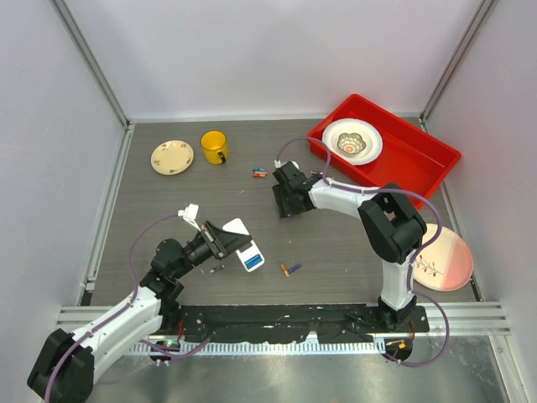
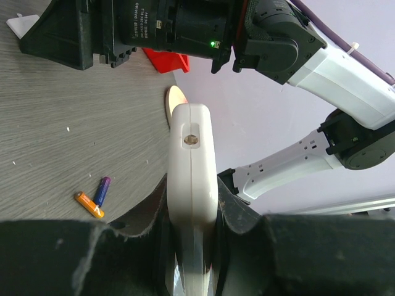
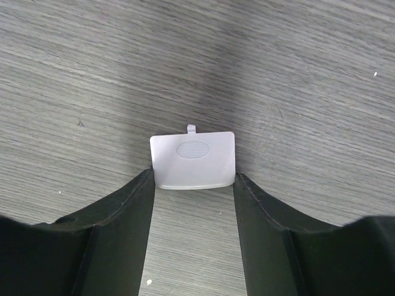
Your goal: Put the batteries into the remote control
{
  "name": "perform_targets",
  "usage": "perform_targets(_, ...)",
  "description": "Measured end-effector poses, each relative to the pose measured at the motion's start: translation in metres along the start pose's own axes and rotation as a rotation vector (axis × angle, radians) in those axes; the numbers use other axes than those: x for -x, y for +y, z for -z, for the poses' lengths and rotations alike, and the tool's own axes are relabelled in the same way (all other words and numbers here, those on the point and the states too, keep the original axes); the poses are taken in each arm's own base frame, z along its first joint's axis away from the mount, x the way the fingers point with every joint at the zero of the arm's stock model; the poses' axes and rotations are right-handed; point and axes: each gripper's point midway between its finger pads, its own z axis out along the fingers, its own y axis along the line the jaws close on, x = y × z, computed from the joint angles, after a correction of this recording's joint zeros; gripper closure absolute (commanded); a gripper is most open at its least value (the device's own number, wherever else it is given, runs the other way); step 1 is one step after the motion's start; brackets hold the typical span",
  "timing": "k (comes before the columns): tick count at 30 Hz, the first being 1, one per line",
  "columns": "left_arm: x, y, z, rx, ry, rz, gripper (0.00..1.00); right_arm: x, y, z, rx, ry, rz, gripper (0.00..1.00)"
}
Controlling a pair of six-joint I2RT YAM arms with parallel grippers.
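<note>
Nearest the arm bases, the left hand (image 2: pixel 192 209) is clamped tight on the remote control (image 2: pixel 192 148), which it holds edge-up above the dark wood-grain tabletop (image 1: pixel 151 201). Just beyond lie an orange battery (image 2: pixel 88 205) and a purple battery (image 2: pixel 103 190), touching, with a pink plate (image 1: pixel 442 258) off to the right. Farther on, the right hand (image 3: pixel 194 177) flanks a small white battery cover (image 3: pixel 192 157), apparently pinching it. At the back are two more batteries (image 1: pixel 260 173), a yellow mug (image 1: pixel 214 147), a cream plate (image 1: pixel 172 157) and a red bin (image 1: pixel 419 159) holding a white bowl (image 1: pixel 352 141). Pale walls (image 1: pixel 268 50) enclose it.

remote control (image 2: pixel 192 154) base behind left claw (image 2: pixel 192 206)
</note>
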Motion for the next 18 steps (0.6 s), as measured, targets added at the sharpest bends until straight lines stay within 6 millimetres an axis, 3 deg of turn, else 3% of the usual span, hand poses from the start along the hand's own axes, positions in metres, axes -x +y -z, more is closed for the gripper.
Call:
perform_targets(5,0.0,-0.001,0.0,-0.003,-0.001,-0.001,1.0,0.0,0.0,0.0,0.002,0.001,0.004,0.54)
perform_targets(8,0.0,-0.001,0.0,-0.003,-0.001,-0.001,1.0,0.0,0.0,0.0,0.001,0.001,0.006,0.75)
perform_targets(11,0.0,-0.001,0.0,-0.002,-0.001,-0.001,1.0,0.0,-0.001,0.0,-0.001,0.0,0.006,0.87)
perform_targets(12,0.0,-0.001,0.0,-0.002,-0.001,-0.001,1.0,0.0,-0.001,0.0,-0.002,-0.001,0.005,0.97)
perform_targets(16,0.0,0.003,-0.002,0.006,0.002,0.002,1.0,-0.005,-0.003,0.005,-0.006,-0.003,-0.01,0.99)
perform_targets(18,-0.001,0.007,-0.003,0.021,0.007,0.009,1.0,-0.018,-0.009,0.014,-0.02,0.025,-0.022,0.99)
